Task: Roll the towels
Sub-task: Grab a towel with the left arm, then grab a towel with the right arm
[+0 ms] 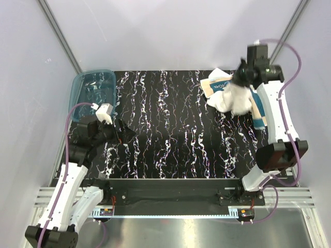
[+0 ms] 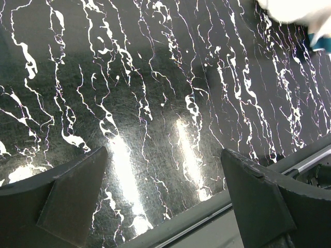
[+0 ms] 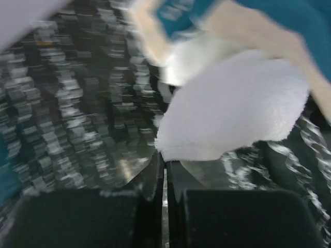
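The white terry towel (image 1: pixel 234 99) hangs bunched at the far right of the table, its hem pinched at the tips of my right gripper (image 1: pixel 242 77), whose jaws stand shut. In the right wrist view the white towel (image 3: pixel 232 108) bulges just beyond the right gripper (image 3: pixel 165 163). The cream-tan towel with teal print (image 1: pixel 217 82) lies crumpled under and behind it, and it fills the top of the right wrist view (image 3: pixel 248 26). My left gripper (image 1: pixel 126 133) hovers open over the left of the table. Its jaws (image 2: pixel 163 155) are spread wide over bare marbled surface with nothing between them.
A translucent teal tub (image 1: pixel 77 85) stands at the far left corner. The black marbled tabletop (image 1: pixel 176 129) stretches between the arms. The table's front rail (image 2: pixel 207 214) runs just below the left gripper. White walls close in on three sides.
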You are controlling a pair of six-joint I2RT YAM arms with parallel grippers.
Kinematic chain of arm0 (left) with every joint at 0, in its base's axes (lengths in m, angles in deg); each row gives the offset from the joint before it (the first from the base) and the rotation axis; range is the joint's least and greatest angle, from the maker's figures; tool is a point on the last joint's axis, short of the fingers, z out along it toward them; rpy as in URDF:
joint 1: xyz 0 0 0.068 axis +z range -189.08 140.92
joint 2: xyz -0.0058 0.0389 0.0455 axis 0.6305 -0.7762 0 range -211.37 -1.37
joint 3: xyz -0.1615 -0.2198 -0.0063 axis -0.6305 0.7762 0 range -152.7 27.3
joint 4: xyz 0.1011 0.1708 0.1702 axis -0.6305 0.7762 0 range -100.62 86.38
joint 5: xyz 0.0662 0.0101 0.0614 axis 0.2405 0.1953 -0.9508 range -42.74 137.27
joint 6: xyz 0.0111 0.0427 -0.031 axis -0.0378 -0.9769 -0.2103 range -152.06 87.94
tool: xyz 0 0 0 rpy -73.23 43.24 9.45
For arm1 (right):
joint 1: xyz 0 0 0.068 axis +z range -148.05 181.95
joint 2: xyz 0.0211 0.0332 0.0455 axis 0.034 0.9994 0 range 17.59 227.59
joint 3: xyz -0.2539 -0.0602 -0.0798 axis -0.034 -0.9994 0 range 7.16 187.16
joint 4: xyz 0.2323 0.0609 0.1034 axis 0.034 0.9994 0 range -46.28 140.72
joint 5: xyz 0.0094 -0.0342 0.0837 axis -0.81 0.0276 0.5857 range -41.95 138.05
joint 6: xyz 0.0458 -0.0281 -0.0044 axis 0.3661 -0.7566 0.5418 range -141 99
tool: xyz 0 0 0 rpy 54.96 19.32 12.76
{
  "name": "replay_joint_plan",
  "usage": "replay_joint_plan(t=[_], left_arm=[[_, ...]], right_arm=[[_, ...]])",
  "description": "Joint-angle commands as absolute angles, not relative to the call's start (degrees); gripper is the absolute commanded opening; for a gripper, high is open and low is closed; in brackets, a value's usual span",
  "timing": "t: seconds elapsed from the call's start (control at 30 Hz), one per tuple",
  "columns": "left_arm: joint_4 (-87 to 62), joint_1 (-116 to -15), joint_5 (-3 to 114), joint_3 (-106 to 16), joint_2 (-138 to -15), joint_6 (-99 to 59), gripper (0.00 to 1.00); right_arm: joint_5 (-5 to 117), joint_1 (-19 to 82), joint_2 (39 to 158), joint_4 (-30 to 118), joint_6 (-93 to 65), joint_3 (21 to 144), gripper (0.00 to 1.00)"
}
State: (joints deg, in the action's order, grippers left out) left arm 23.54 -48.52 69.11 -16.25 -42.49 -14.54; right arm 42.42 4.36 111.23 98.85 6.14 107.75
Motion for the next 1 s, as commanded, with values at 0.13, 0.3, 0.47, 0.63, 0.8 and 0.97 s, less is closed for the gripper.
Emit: replay_joint_plan(t=[0.13, 0.3, 0.47, 0.63, 0.8, 0.97], left_arm=[[21.4, -48.5, 69.0, -16.5, -41.3, -14.7, 0.99], [21.3, -48.5, 68.7, -16.5, -41.3, -14.6, 0.99], [21.5, -48.6, 68.6, -16.4, -41.5, -14.7, 0.99], [21.6, -48.6, 69.2, -16.5, -42.9, -14.7, 0.99], [21.3, -48.7, 69.9, -16.5, -43.2, -14.7, 0.99], [19.0, -48.7, 73.5, -15.9, -42.8, -13.9, 0.99]], right_arm=[[68.2, 9.7, 110.0, 102.8, 9.3, 159.3, 0.00], [68.1, 9.7, 97.6, 96.7, 11.5, 143.8, 0.00], [54.0, 9.7, 86.9, 94.8, 13.6, 108.9, 0.00], [47.2, 9.7, 89.0, 95.3, 16.9, 85.3, 0.00], [54.5, 14.8, 87.8, 87.6, 12.8, 82.5, 0.00], [61.0, 27.7, 94.2, 85.0, 9.6, 95.5, 0.00]])
